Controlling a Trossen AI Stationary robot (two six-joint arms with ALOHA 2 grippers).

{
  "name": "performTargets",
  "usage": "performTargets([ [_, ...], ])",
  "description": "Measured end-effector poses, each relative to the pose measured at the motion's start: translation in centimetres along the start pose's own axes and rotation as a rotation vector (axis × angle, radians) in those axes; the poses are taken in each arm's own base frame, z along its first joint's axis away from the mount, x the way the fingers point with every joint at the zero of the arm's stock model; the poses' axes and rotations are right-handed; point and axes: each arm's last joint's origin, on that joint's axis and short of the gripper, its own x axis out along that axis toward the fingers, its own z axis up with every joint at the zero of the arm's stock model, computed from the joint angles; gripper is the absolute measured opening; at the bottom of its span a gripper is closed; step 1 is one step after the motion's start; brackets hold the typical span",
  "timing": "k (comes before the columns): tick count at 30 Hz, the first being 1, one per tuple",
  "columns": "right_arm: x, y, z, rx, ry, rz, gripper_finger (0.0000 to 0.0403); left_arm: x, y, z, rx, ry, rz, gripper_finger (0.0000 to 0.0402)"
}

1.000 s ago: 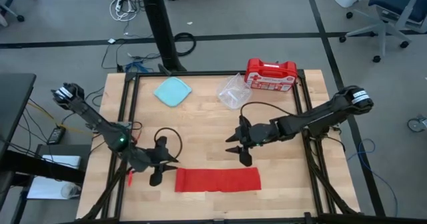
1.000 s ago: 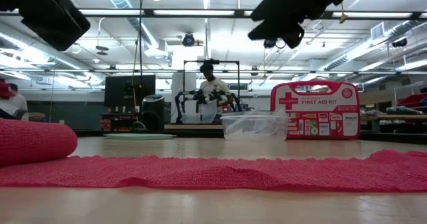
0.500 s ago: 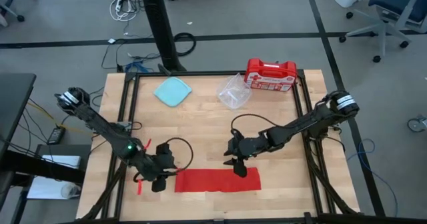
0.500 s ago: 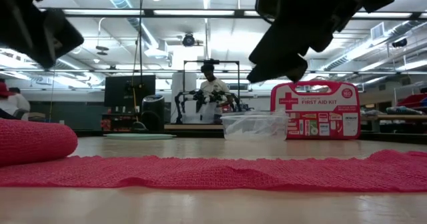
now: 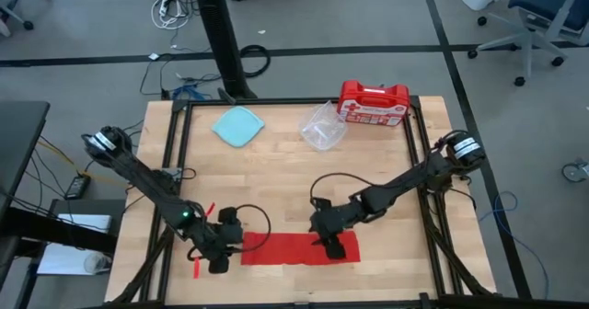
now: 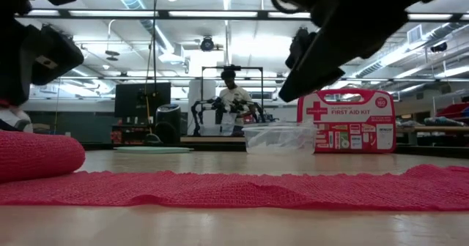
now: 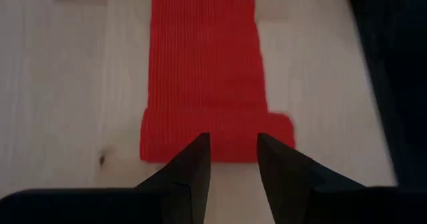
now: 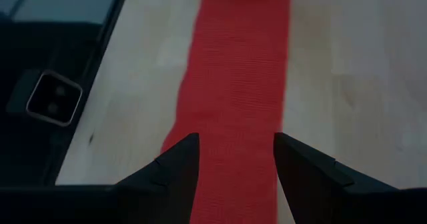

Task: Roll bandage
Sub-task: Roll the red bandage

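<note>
Bandage (image 5: pixel 299 249) flat along table's (image 5: pixel 276 176) near edge, left end partly rolled. Left gripper (image 7: pixel 230 159) fingers apart, at that rolled end. Right gripper (image 8: pixel 233 159) fingers apart over strip's right part. Contact w/ fabric hard to tell.

Two matte black, slender jointed robot arms, each capped at its shoulder end by a round black-and-white ringed motor housing. Thin black cables loop loosely beside both wrists; a small green indicator light glows on the left arm, with red tape tabs nearby. Each gripper ends in two dark, tapered, wedge-shaped fingers (image 7: pixel 193 167).
</note>
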Motion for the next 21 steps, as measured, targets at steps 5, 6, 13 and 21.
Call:
performTargets([
  [5,0.0,0.9,-0.8,-0.053,0.039,-0.041,0.0191,0.6,-0.2,0.0,0.052,0.009,0.044,0.0127],
  [6,0.0,0.9,-1.0,-0.048,0.053,-0.053,0.0191,0.7,-0.4,0.3,0.068,0.001,0.046,0.0127],
  [13,0.0,0.8,-1.6,0.043,0.094,-0.113,0.0191,1.9,-1.2,0.8,0.139,0.033,0.071,0.0127],
  [21,0.0,0.8,-1.6,0.044,0.095,-0.112,0.0191,2.5,-1.0,0.7,0.166,0.065,0.095,0.0127],
])
